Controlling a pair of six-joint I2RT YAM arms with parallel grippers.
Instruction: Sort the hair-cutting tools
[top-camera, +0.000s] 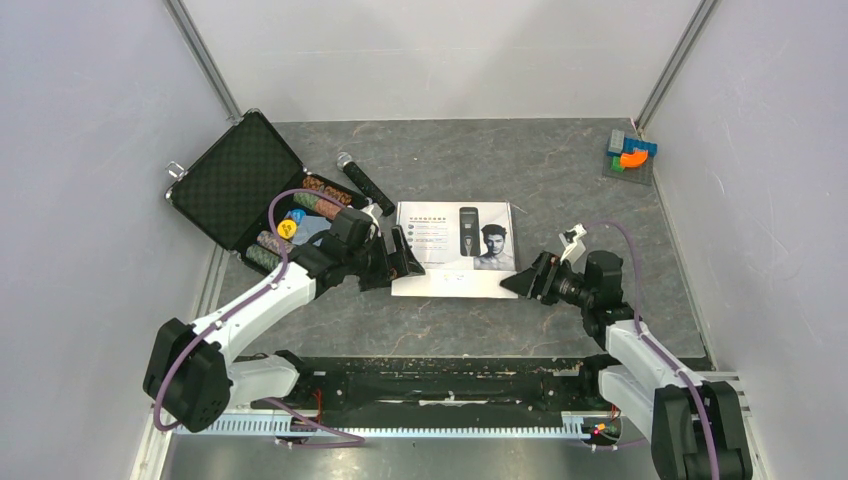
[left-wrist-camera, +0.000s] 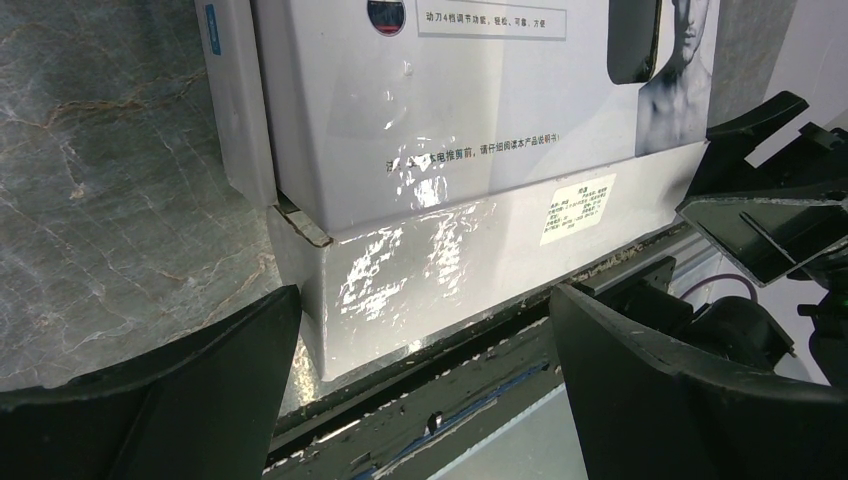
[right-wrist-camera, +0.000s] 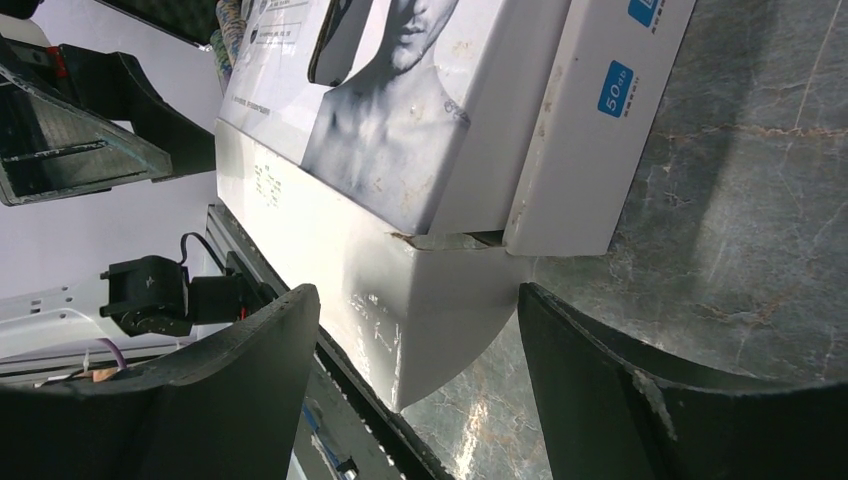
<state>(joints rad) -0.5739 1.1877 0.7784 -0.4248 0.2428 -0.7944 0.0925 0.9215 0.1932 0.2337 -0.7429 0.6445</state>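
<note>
The left gripper (top-camera: 403, 262) and right gripper (top-camera: 512, 285) both gape open, one at each end of the white box (top-camera: 455, 242) (a man's face on its lid).

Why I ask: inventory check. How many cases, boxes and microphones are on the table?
Case: 1
Box: 1
Microphone: 1
Total: 3

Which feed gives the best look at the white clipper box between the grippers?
Top external: the whole white box shows, printed lid up, with the left gripper and right gripper at its ends. Each wrist view shows only one corner, a side wall and part of the print.
</note>
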